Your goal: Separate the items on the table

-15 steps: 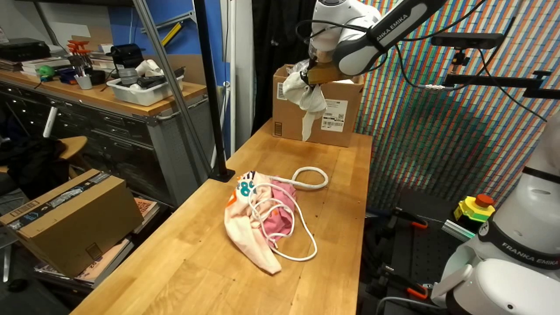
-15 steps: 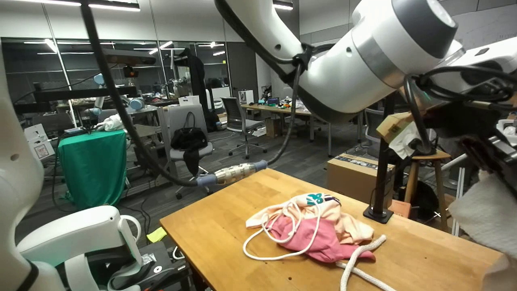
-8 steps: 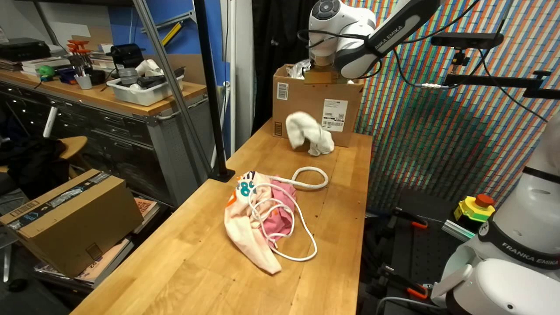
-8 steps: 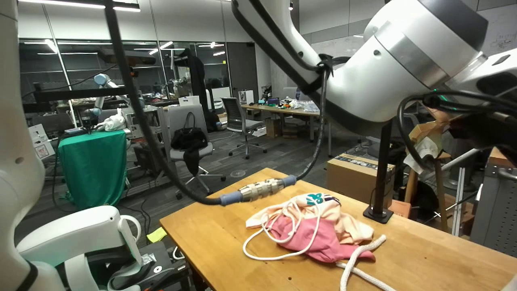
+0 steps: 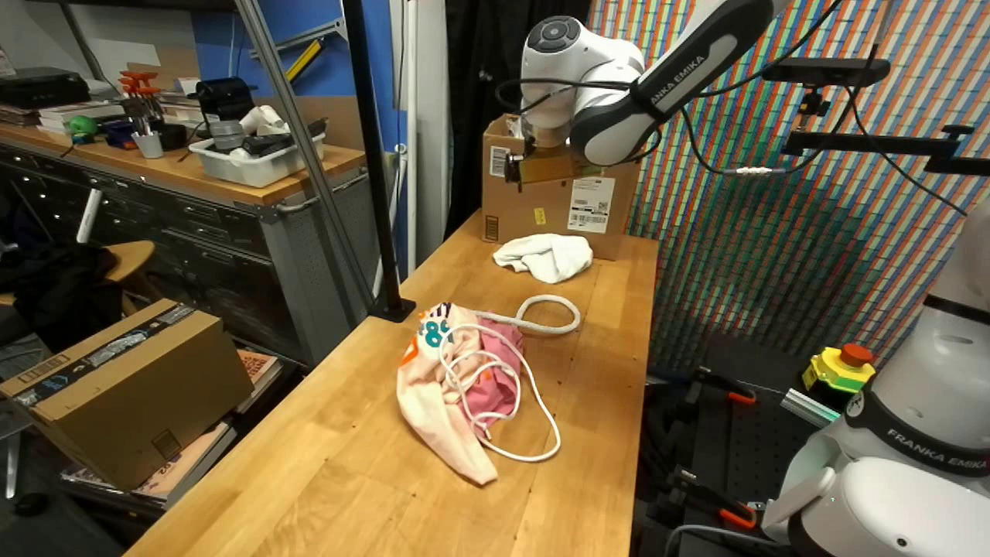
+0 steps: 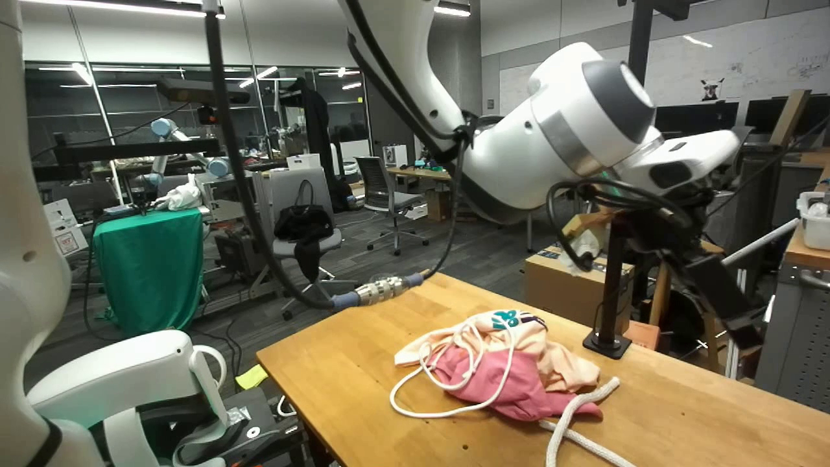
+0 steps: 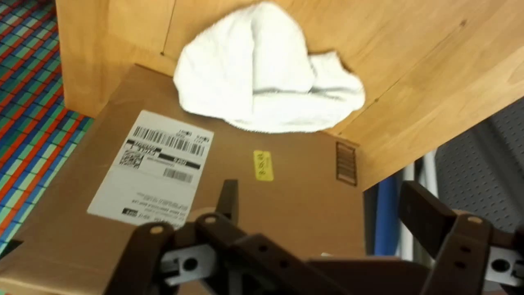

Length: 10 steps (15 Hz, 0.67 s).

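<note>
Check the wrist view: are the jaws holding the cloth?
No: the jaws stand open, and the cloth lies on the table.

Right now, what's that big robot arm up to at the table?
It looks like the robot arm is sorting things apart. Its pincer is open and empty, raised in front of the cardboard box on the table. A white cloth lies by itself close to that box. Farther along, a peach cloth and a pink cloth are bunched together, with a white cord looping over them, so those have not been separated yet.
</note>
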### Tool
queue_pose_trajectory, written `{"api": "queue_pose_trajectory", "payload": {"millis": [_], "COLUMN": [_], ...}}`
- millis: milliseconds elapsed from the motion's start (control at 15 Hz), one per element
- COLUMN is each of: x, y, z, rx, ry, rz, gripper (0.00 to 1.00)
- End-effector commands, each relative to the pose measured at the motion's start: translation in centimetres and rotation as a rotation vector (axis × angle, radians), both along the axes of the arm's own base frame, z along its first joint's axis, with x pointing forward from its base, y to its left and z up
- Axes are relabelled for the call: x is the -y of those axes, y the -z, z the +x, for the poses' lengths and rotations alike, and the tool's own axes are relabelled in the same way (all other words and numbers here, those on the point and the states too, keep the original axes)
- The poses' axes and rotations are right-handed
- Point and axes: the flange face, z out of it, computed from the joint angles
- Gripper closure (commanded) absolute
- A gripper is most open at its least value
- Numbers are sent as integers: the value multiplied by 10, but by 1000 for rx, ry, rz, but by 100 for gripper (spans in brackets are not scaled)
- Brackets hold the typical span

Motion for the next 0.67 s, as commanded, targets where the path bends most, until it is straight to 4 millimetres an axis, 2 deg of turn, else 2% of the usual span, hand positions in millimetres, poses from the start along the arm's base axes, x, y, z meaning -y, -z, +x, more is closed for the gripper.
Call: {"api": "queue_pose_trajectory", "payload": {"millis": [0,333,600], "x": [-78,-182,-246], "y": [13,42,56], "z": [-20,-28,-30], "rx": [-67,-177,-236], "ry": [-168,-398,-584], "rz": [84,204,276], "gripper": [0,0,0]}}
